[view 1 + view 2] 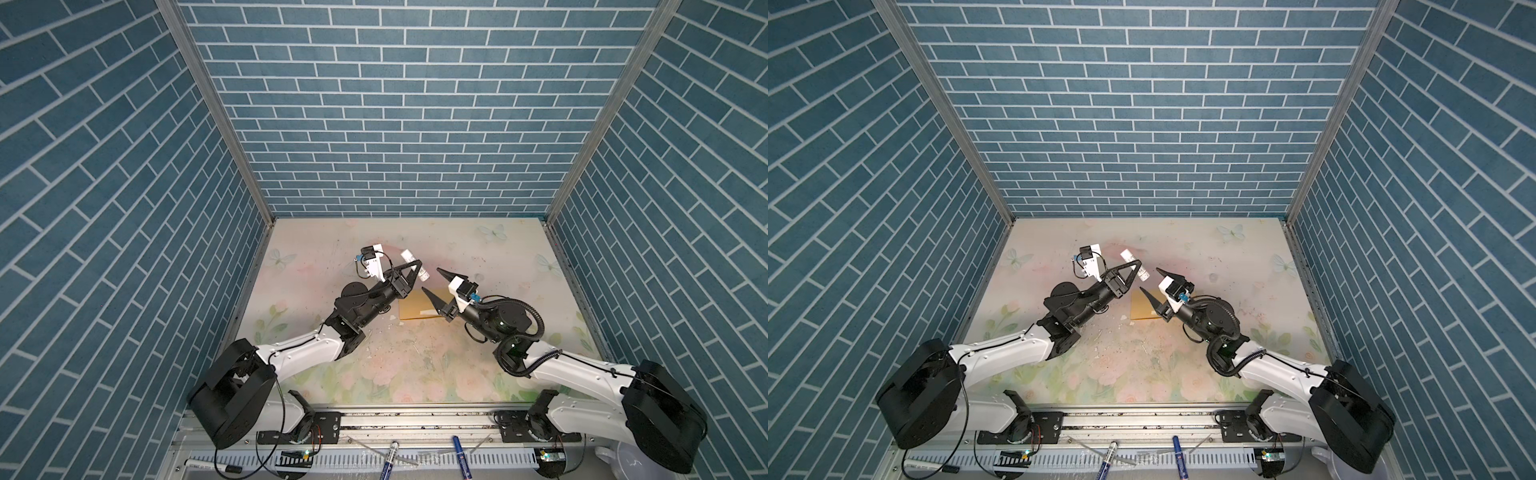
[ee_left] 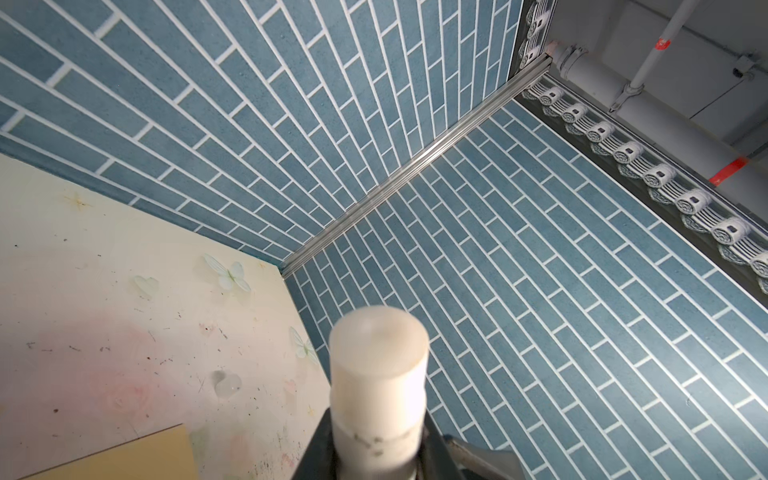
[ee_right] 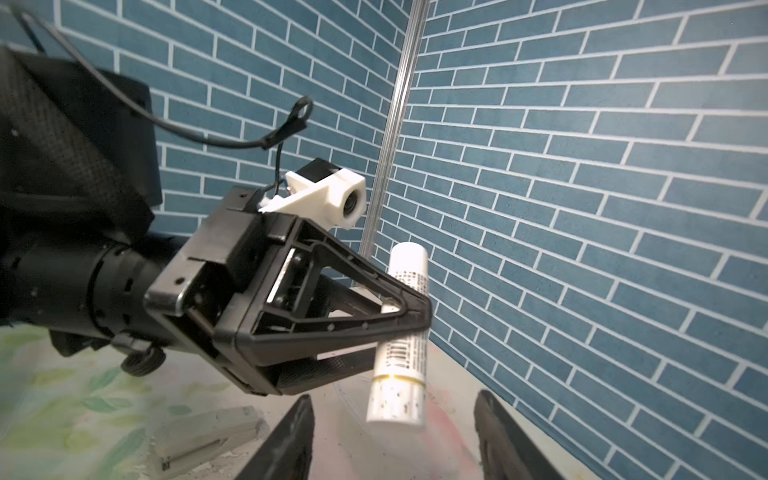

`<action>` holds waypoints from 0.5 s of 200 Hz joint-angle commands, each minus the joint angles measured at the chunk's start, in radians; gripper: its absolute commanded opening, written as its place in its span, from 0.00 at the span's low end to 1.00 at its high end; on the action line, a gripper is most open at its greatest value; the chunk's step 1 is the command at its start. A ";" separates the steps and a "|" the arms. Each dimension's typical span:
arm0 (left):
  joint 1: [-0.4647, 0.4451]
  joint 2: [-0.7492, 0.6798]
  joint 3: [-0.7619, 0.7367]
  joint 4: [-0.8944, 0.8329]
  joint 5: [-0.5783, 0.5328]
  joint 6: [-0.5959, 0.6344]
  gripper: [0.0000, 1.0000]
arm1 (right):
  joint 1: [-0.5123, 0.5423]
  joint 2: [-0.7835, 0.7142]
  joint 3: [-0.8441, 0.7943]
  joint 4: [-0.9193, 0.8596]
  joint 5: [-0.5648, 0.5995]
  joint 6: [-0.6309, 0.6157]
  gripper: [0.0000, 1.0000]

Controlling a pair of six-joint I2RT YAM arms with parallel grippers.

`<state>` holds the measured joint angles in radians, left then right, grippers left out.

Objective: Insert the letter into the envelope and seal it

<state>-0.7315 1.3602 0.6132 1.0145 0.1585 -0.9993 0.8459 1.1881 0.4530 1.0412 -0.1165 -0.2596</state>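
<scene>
Item under inspection: the envelope (image 1: 417, 311), tan-yellow kraft paper, lying flat on the floral table top (image 1: 478, 257). In both top views only the left portion shows, with a straight near edge. A pale strip (image 1: 426, 311) lies on its surface; what that strip is cannot be told.

Concealment: the envelope's right end is covered by the right gripper's lower finger and wrist mount, and its left edge is mostly in view beside the left gripper. The flap cannot be made out at this scale. In the left wrist view only one tan corner (image 2: 124, 455) shows, cut off by the frame edge.

Left gripper (image 1: 417, 266): raised above the envelope's far-left side, clenched on a white glue stick (image 1: 405, 254). The stick passes crosswise between the fingers, both ends projecting. Its label print (image 3: 409, 282) is too fine to read.

Right gripper (image 1: 431, 280): above the envelope's right part, jaws spread apart, grasping nothing. Its upper fingertip (image 1: 439, 271) stands close to the stick's nearer end, apart from it.

A pale blurred slab (image 3: 208, 432) on the table in the right wrist view cannot be identified.
</scene>
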 commanded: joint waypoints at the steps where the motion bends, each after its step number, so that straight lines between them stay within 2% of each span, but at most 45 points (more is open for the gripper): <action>1: -0.002 0.015 0.021 0.038 0.015 -0.014 0.00 | 0.036 0.037 -0.001 0.102 0.116 -0.216 0.56; 18: -0.002 0.025 0.032 0.042 0.025 -0.021 0.00 | 0.056 0.064 0.014 0.123 0.150 -0.242 0.47; 31: -0.002 0.032 0.039 0.045 0.029 -0.026 0.00 | 0.065 0.080 0.028 0.120 0.167 -0.262 0.45; 100: -0.003 0.047 0.037 0.068 0.029 -0.037 0.00 | 0.085 0.145 0.058 0.155 0.260 -0.286 0.19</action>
<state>-0.7307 1.4071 0.6250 1.0229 0.1646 -1.0321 0.9237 1.3209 0.4610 1.1648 0.0937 -0.5030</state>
